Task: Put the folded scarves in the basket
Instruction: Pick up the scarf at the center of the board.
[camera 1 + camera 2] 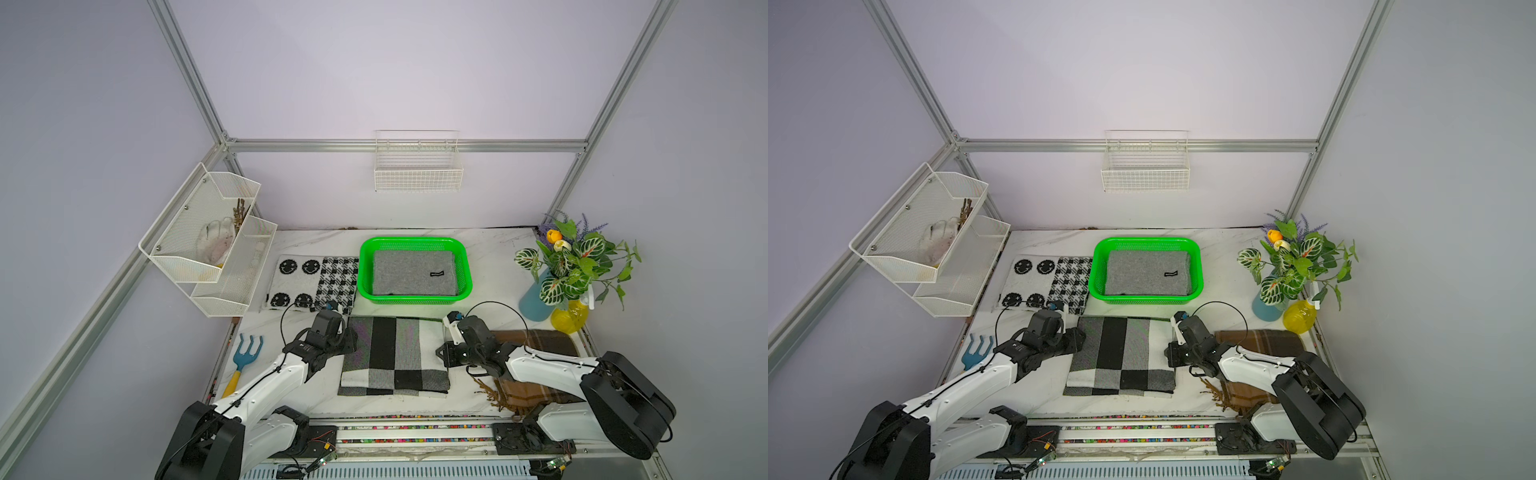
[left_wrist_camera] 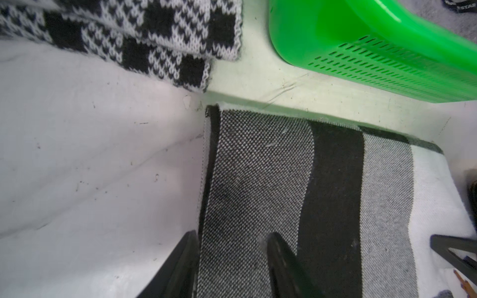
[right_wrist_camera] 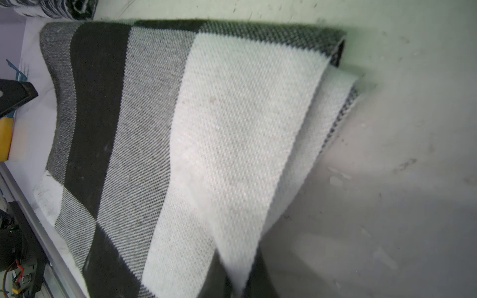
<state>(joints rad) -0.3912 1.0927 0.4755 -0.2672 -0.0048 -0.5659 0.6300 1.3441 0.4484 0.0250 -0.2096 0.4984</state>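
**A:** What is the right gripper doing?

**B:** The right gripper (image 3: 236, 281) is pressed together on the white edge of the checked scarf (image 3: 180, 129). The top layer lifts off the layer under it and runs into the pinch.

**A:** And the left one?

**B:** The left gripper (image 2: 232, 234) is spread. One of its fingers (image 2: 280, 260) is over the scarf's grey band. The other is down beside the scarf's edge, over the bare table (image 2: 90, 154). I can't tell whether either one presses on the cloth.

**A:** Where is the scarf relative to the basket?

**B:** In both top views the checked scarf (image 1: 395, 357) lies on the table just on the robot's side of the green basket (image 1: 411, 242). It is near the basket but not touching it, with a strip of table between them. There is one gripper at each side edge of the scarf.

**A:** Is there anything in the basket?

**B:** A folded grey cloth (image 1: 409, 272) with a small dark tag covers most of the floor.

**A:** What is around the basket?

**B:** Just left of it lies a black-and-white knit scarf (image 1: 316, 282) with smiley faces and houndstooth. To the right of the basket and nearer the robot, a brown plaid scarf (image 1: 548, 340) lies partly under the right arm. Well to the left of the basket and nearer the robot there is a blue hand rake (image 1: 247, 357).
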